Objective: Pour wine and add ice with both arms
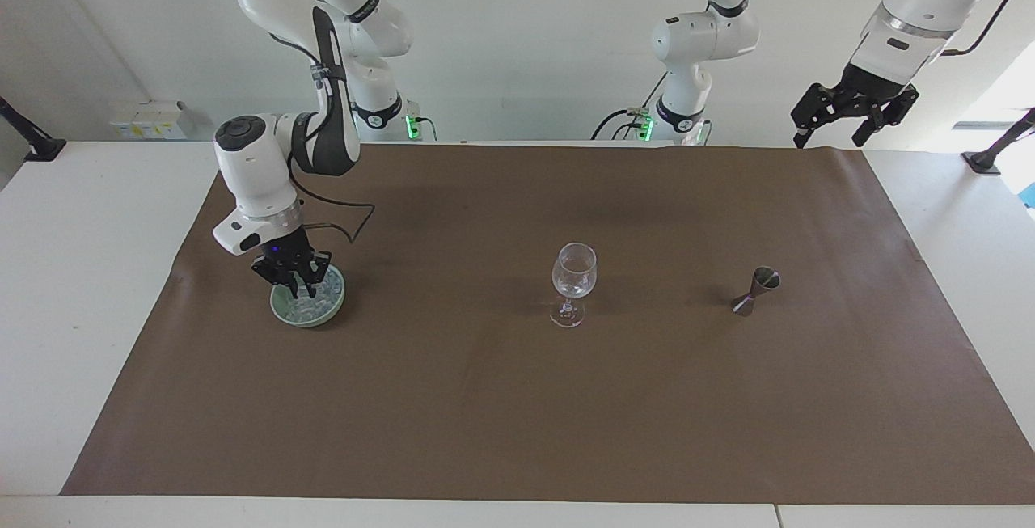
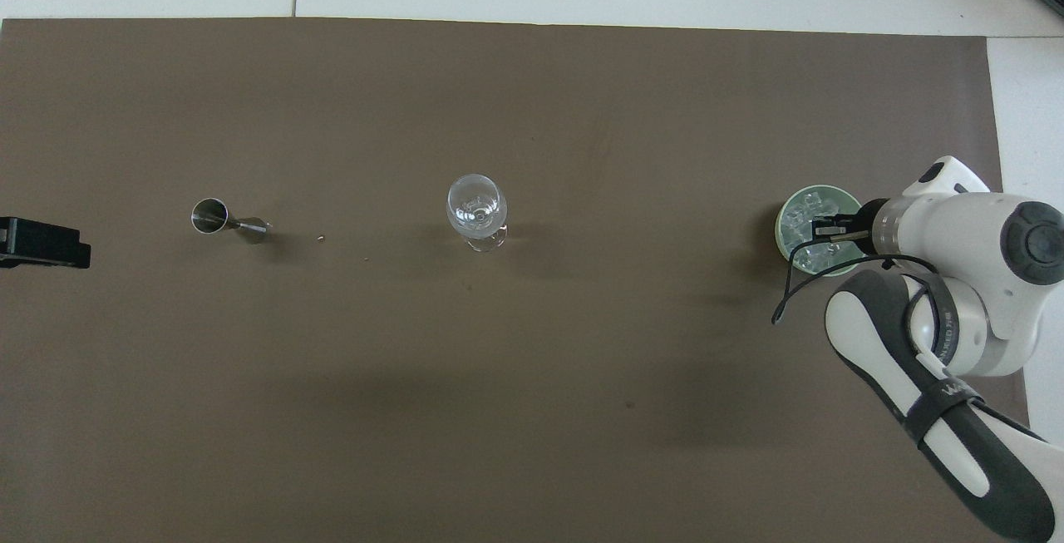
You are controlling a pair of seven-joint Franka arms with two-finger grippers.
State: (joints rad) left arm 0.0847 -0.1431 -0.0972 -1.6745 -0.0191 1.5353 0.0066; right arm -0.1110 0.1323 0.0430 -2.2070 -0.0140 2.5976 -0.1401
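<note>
While the right gripper [image 1: 297, 289] stands in the green bowl [image 1: 285, 313] with its fingertips drawn together on the ice [image 1: 311, 308] (whether a cube is caught cannot be told), the work looks barely begun. Well off toward the other arm from that pincer, the wine glass [image 1: 573, 271] stands with something clear in it; past it sits the metal measure [image 1: 754, 290], untouched. Left gripper [image 1: 851, 111] waits raised, fingers apart. Lettering on the right arm's band is unreadable.

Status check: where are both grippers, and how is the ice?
Right gripper shut, down in the ice bowl. Left gripper open, waiting high. Wine glass has something clear in it. Nothing in the way.
</note>
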